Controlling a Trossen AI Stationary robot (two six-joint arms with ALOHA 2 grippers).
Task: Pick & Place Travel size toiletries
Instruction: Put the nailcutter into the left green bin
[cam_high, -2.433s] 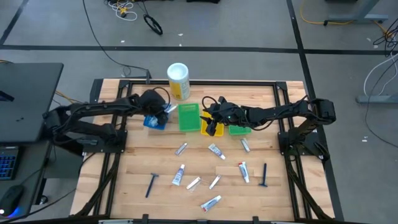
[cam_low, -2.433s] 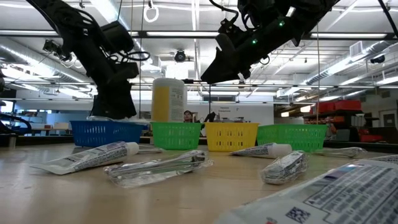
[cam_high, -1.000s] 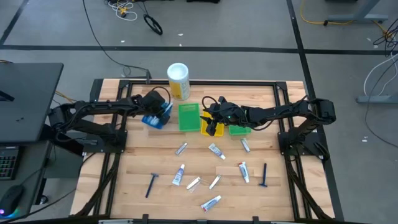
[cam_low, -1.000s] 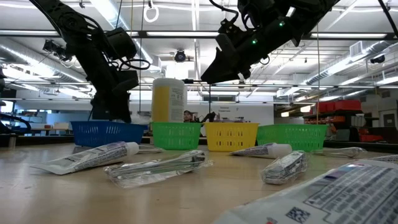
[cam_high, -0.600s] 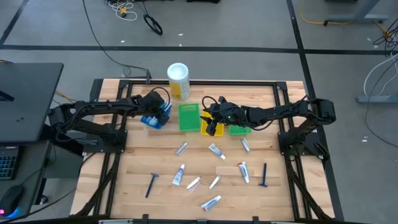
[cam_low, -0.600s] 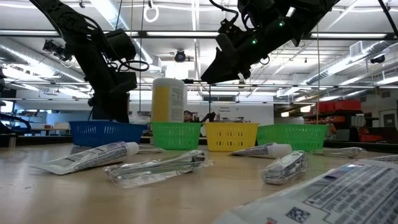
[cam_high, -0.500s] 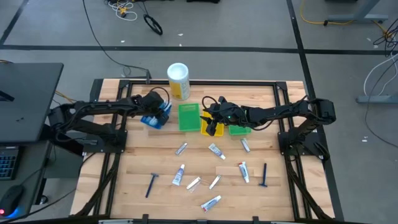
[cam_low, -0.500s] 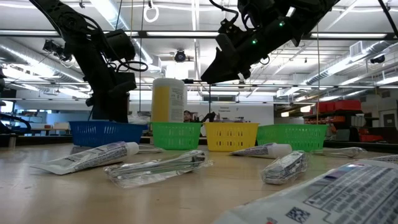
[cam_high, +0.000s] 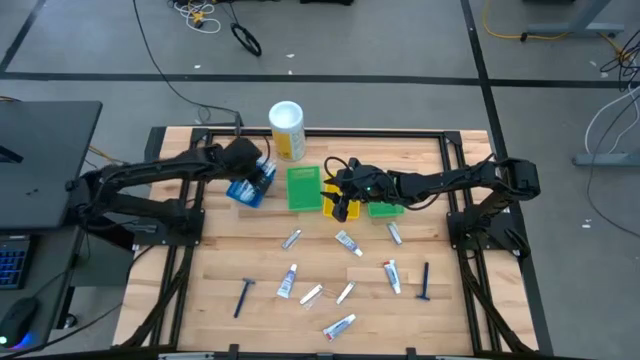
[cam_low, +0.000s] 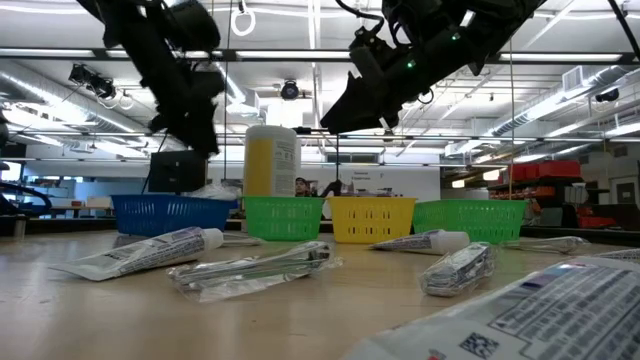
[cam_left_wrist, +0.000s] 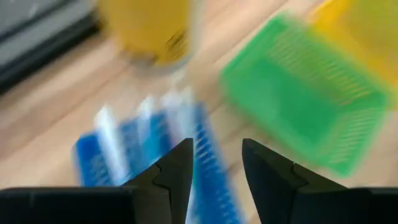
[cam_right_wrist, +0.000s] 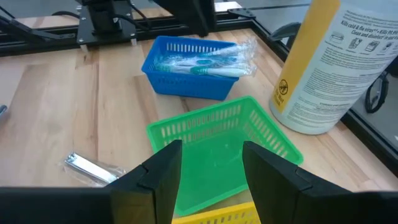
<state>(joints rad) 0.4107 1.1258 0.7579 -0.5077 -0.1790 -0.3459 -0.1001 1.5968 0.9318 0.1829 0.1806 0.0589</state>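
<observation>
The bins are moulded plastic with slotted, basket-like walls, four in a row on the pale wood-plank table (cam_high: 200, 280): one blue bin (cam_high: 252, 183), a green bin (cam_high: 303, 187), one yellow bin (cam_high: 329, 202) and a second green bin (cam_high: 384, 208) partly under the right arm. Behind them stands a tall round canister (cam_high: 287, 130), white and yellow with a printed label.

The blue bin holds several toothbrushes (cam_right_wrist: 208, 60) in clear crinkled wrappers, white with teal.

Loose on the table lie four small flat tubes, such as a white tube (cam_high: 287, 281), about four small wrapped items, and two dark razors, such as the razor (cam_high: 425, 282).

The left gripper (cam_high: 262, 172) hangs above the blue bin, fingers apart and empty. The right gripper (cam_high: 339, 200) hovers over the yellow bin, fingers apart, holding nothing.
</observation>
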